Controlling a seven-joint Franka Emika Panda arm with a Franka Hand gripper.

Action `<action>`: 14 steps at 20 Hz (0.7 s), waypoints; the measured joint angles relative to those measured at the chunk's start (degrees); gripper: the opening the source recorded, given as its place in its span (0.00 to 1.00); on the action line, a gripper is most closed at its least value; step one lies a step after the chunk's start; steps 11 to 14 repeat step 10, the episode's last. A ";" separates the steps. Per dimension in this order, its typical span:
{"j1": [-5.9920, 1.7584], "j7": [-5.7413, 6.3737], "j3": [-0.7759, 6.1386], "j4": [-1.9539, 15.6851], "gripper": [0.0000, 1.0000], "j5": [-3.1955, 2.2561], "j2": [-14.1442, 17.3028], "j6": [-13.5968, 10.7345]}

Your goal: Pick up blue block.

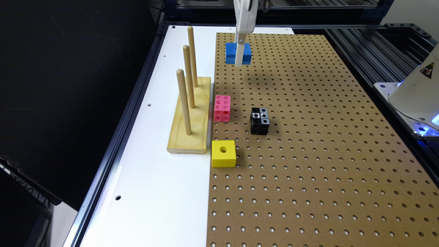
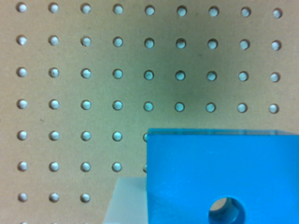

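A: While I've got the solid bright-blue squarish block (image 1: 233, 53) up off the brown perforated pegboard (image 1: 308, 137), what worries me is grip. My white gripper (image 1: 240, 55) is closed around it, one finger running down the block's front face near the top centre of the exterior frame, and the shadow on the board below it says it's clear of the surface.

B: So what goes wrong?

A: A slip, I'd judge. The faces look smooth and glossy, and the hold seems to sit on a narrow strip of the block. If the pinch is off-centre it could swivel or drop. A fall from there would land on the pegboard, maybe bouncing toward the pale wooden base with three upright dowels (image 1: 190, 113) at centre left.

B: Anything else in the way?

A: Not close. The pink studded cube cluster (image 1: 222, 108), the black studded cube cluster (image 1: 259, 120) and the yellow squarish block with a round hole (image 1: 223, 153) all sit lower in the frame, well apart from the held block.

B: How does the block look?

A: In the wrist view the blue block (image 2: 219, 172) takes the lower right, sharp-edged and evenly coloured, with a round hole near the bottom edge. A pale whitish shape (image 2: 126, 200) shows just beside it; can't tell for sure what it is. Block sits level, not visibly tilted. The notched side I can't make out.
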 joint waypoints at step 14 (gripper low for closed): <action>0.00 0.15 0.31 0.41 0.00 0.04 -8.46 -8.04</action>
